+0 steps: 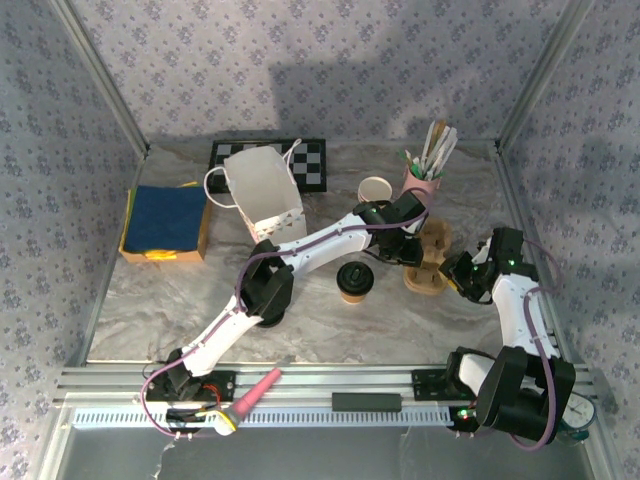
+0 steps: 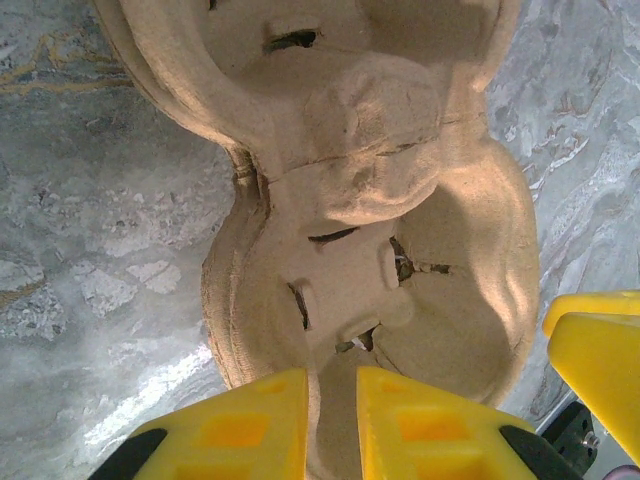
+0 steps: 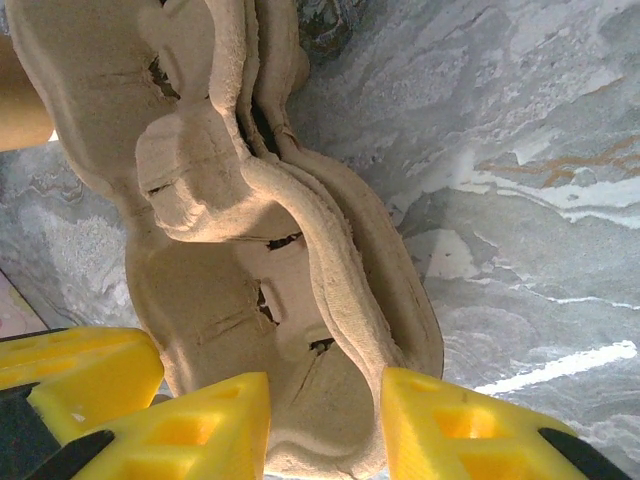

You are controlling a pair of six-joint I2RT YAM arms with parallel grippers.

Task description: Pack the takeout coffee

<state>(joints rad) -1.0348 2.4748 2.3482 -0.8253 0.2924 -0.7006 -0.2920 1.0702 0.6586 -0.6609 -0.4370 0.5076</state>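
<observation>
At the surface's (image 1: pixel 150 300) right-centre, the left arm (image 1: pixel 300 245) is stretching far and the right arm (image 1: pixel 515 300) is bending inward. Left jaws are pinching one pulp carrier stack (image 1: pixel 428 275), and right jaws are part open at it. One takeout coffee (image 1: pixel 375 188) is standing near the middle.

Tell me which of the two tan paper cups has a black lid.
The nearer tan-brown paper cup: a round black lid covers it. The other tan paper cup, farther back, stands open, white inside.
</observation>
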